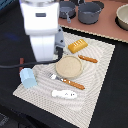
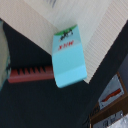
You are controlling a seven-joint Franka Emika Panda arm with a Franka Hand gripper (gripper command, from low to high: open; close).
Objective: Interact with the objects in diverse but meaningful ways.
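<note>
A pale blue milk carton (image 1: 28, 77) (image 2: 67, 61) lies on its side at the edge of the striped cloth mat (image 1: 97, 75) on the exterior view's left. The golden bread loaf (image 1: 78, 46) and an orange utensil handle lie at the mat's far side. Near its front edge is a white speckled piece (image 1: 64, 93). Grey saucepans (image 1: 90, 12) sit on the pink surface behind. My arm's white body (image 1: 42, 30) hangs over the mat's left part, above and behind the carton. One finger shows at the wrist view's left edge.
A round tan plate (image 1: 69, 66) and an orange-handled fork (image 1: 67, 81) lie mid-mat. A red toothed strip (image 2: 30, 75) rests on the dark table beside the carton. A black cable (image 1: 10, 65) runs off to the left. A bowl (image 1: 122, 17) sits far right.
</note>
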